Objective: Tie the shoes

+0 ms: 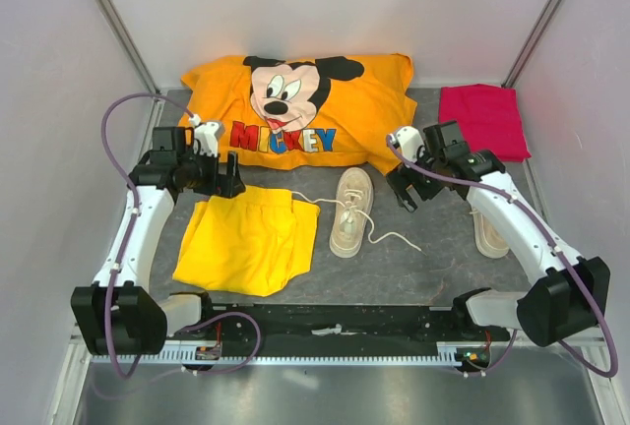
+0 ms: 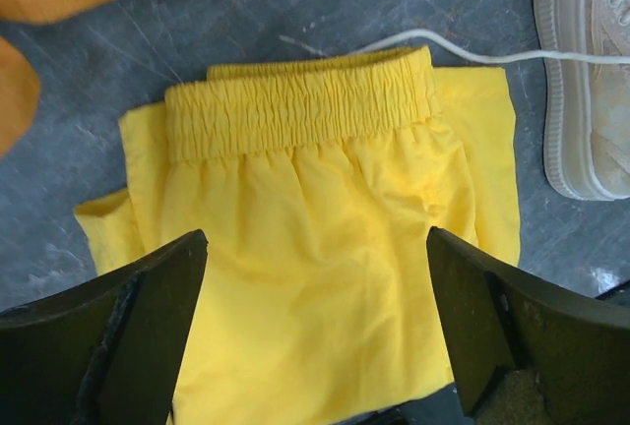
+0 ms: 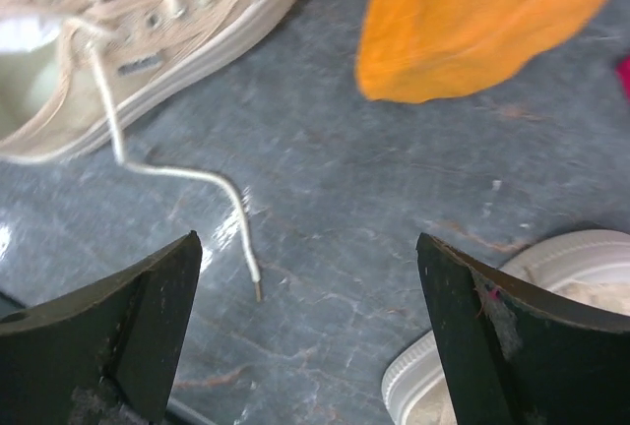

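Note:
One cream sneaker lies on the grey table at centre, untied. Its thin white laces trail left and right. The second sneaker lies at the right, partly hidden under my right arm. My left gripper is open and empty over the top of the yellow shorts, left of the centre sneaker. My right gripper is open and empty, between the two sneakers. In the right wrist view a lace end lies between its open fingers, and the second sneaker's sole is by the right finger.
An orange Mickey T-shirt is spread at the back, with a corner near my right gripper. The yellow shorts lie left of the centre sneaker. A folded pink cloth sits at the back right. Walls close in on three sides.

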